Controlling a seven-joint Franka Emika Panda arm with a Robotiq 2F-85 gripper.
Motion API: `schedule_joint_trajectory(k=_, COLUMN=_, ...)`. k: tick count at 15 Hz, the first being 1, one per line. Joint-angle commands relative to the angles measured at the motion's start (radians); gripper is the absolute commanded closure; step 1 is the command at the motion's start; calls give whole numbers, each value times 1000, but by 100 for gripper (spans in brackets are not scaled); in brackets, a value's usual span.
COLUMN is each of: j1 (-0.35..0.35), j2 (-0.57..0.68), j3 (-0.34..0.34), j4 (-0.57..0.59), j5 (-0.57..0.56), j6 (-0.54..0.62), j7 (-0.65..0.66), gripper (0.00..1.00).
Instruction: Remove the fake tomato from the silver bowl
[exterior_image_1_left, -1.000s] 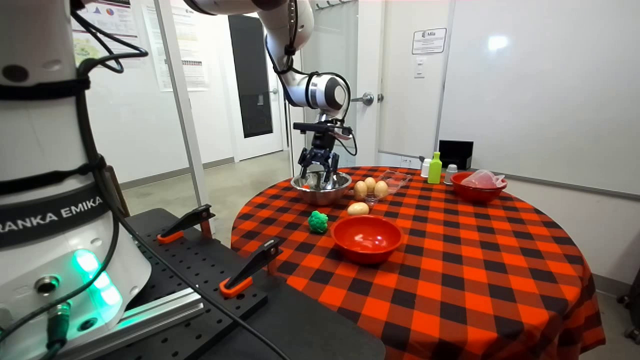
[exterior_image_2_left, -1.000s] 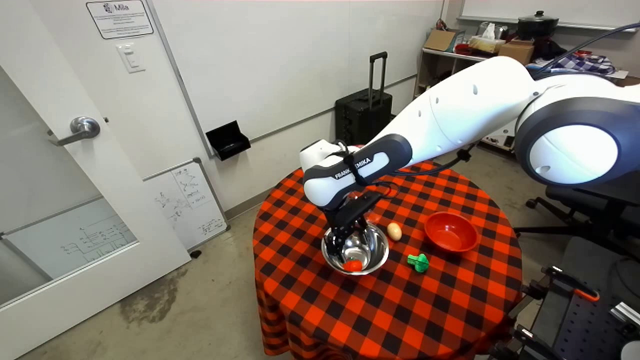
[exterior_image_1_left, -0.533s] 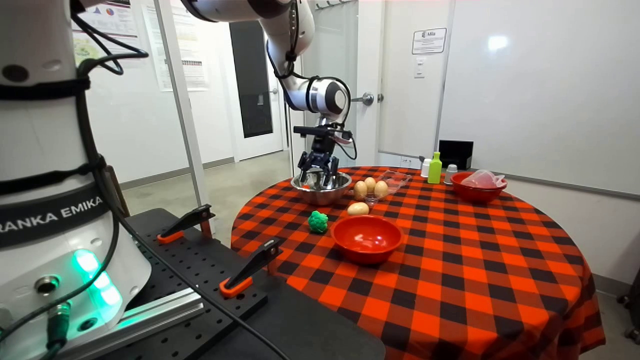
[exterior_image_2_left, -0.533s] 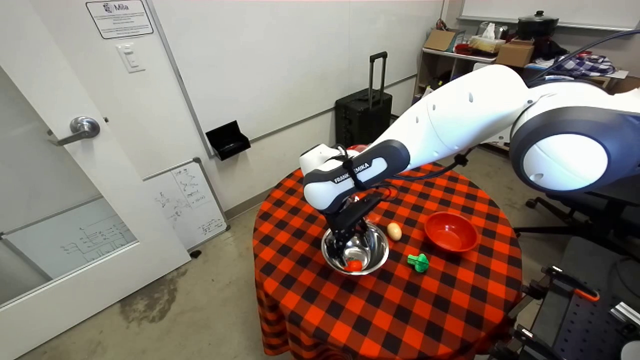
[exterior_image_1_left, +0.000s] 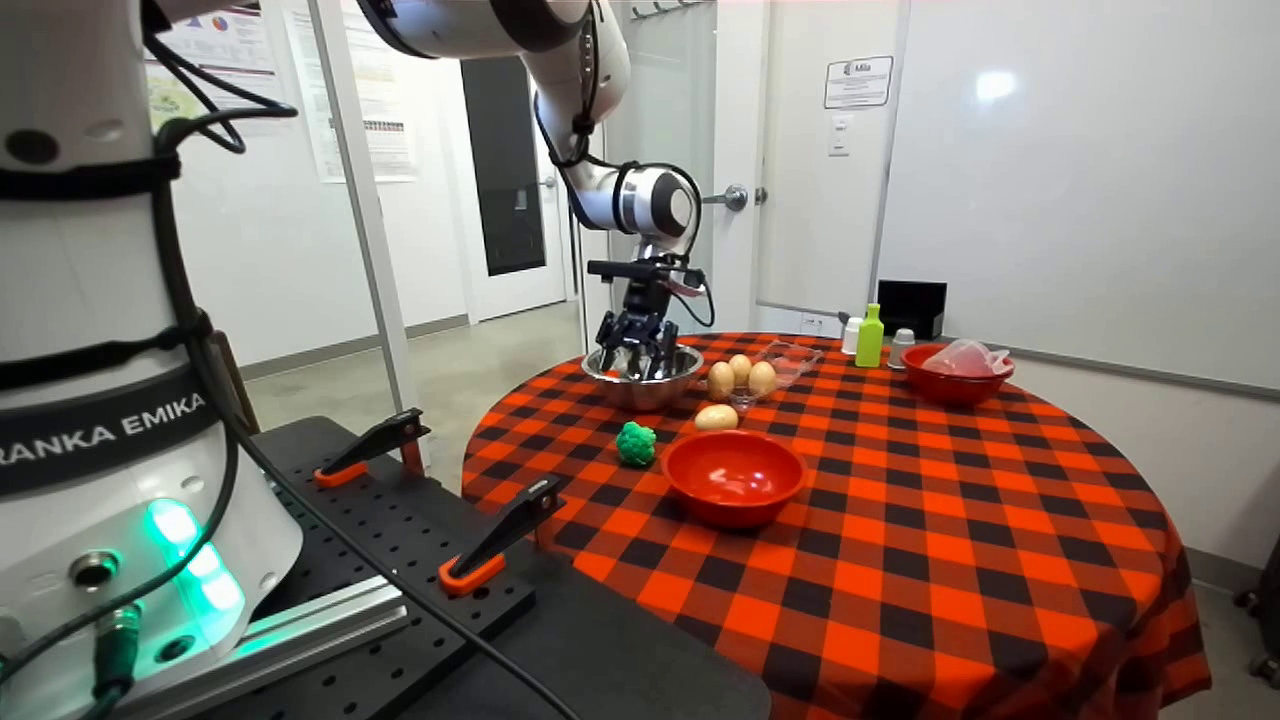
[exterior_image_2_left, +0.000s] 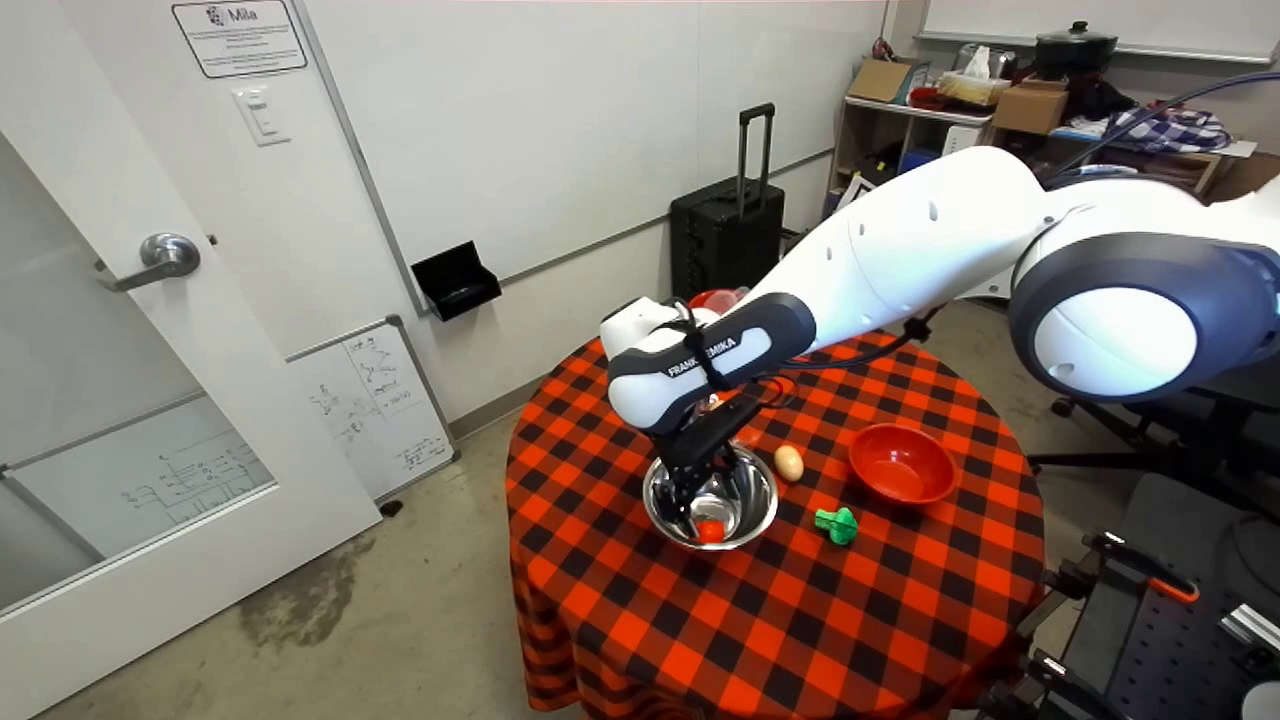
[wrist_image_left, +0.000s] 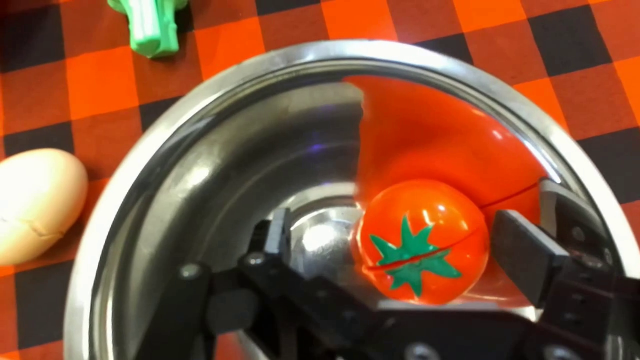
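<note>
- Plainly apart, the fingers reach into the silver bowl, one on either side of the fake tomato in the wrist view.
- Off-centre between them, it sits just beside one finger, near the wall; we cannot tell if they touch.
- We judge the grasp wants centring, a slow squeeze at the widest part, then a straight lift clear of the rim.
</note>
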Motion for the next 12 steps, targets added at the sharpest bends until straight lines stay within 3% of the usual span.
schedule_joint_trajectory(k=1, j1=19, j2=34, j3=-22, j4=65, j5=-9, j6=-46, j7=12, gripper=0)
schedule_joint_trajectory(k=12, j1=28, j2=71, j3=-28, j4=100, j5=-11, j6=-75, j7=11, gripper=3)
